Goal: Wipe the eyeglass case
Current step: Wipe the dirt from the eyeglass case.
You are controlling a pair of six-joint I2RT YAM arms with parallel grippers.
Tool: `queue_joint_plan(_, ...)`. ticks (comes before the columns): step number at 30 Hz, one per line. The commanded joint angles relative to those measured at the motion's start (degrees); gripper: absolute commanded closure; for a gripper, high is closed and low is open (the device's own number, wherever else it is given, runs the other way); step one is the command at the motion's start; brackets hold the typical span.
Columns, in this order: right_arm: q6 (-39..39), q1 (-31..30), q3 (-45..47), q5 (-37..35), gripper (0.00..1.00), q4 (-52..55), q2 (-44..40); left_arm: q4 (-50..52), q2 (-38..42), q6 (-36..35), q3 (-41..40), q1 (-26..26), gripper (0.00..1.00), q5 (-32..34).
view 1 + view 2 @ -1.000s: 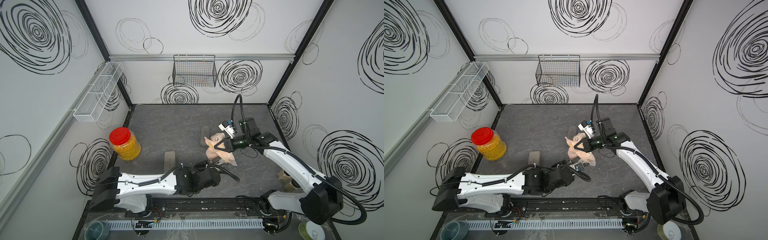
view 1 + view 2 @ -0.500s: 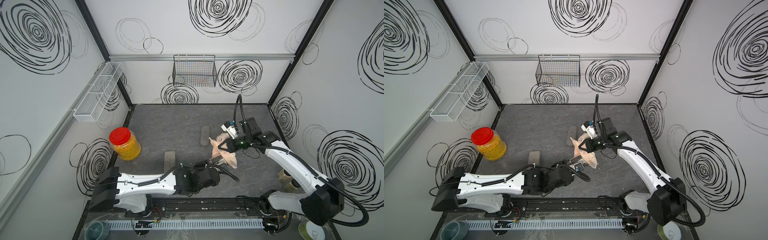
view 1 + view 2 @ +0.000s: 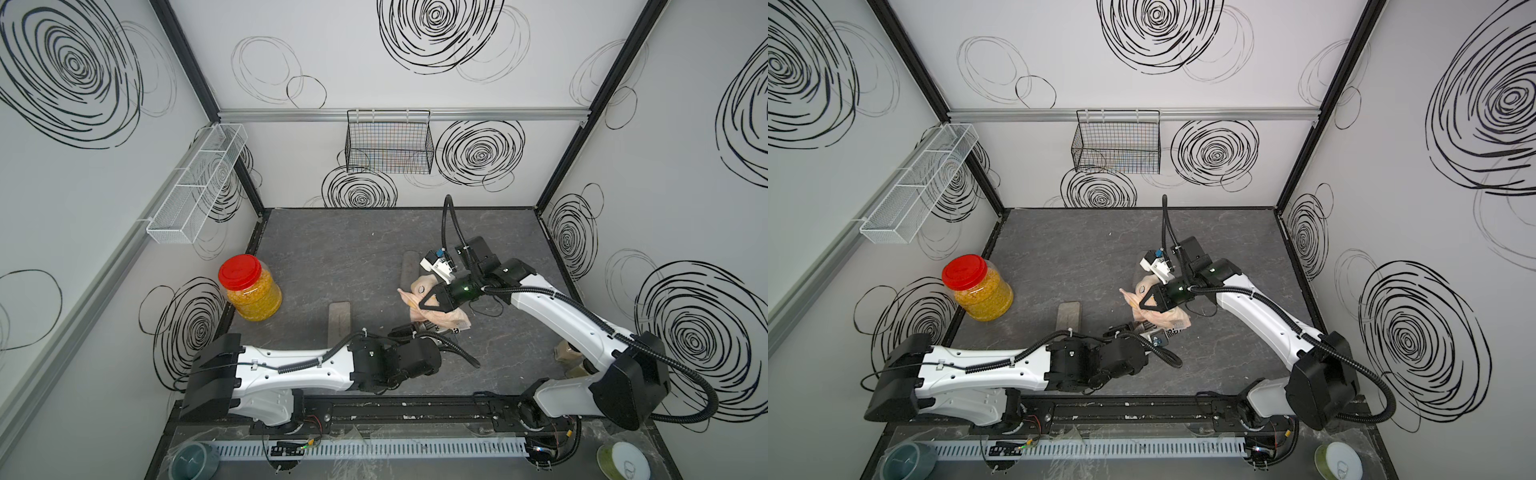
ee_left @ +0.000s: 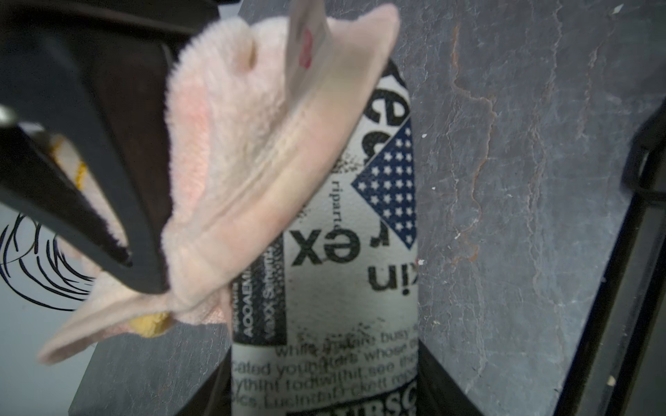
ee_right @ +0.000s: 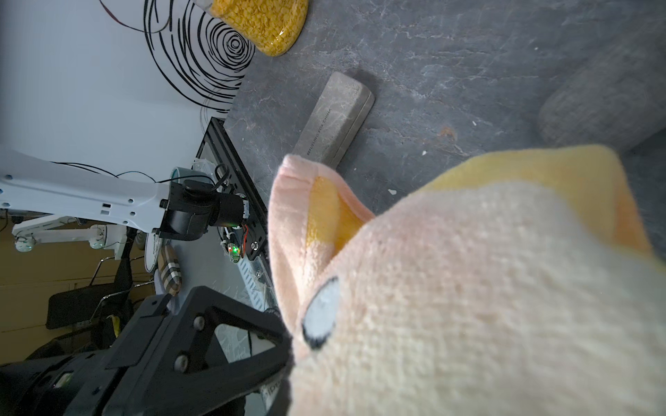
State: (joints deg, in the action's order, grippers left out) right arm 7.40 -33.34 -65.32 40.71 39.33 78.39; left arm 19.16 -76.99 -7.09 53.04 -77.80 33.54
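One eyeglass case (image 4: pixel 324 288), the newsprint-patterned one, is what matters here. It sits low over the bench (image 3: pixel 332 249) near the front middle, its near end clamped between the jaws of the left hand (image 4: pixel 324 394), which is closed firmly on it. That's a steadying hold, I'd say, so the case can't skid under pressure. Draped on its upper face is the pink-and-yellow cloth (image 4: pixel 252 162), pinched tight in the right hand (image 3: pixel 424 304), which reaches in over the case to rub it. Mid-wipe, by the look of it. The left wrist view gives the contact itself, cloth lying on print, while in both top views cloth and right hand cover nearly all the case. The right wrist view is mostly cloth and misses the printed case, yet it picks out two grey cases lying idle on the bench, with the red-lidded jar (image 3: pixel 249 286) well apart.
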Motion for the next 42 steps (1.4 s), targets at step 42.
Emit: queue_joint_plan(42, 3.53, 1.59, 0.42, -4.94, 0.99, 2.5, -2.08, -2.75, 0.58, 1.66, 0.67, 0.5, 0.49, 4.77)
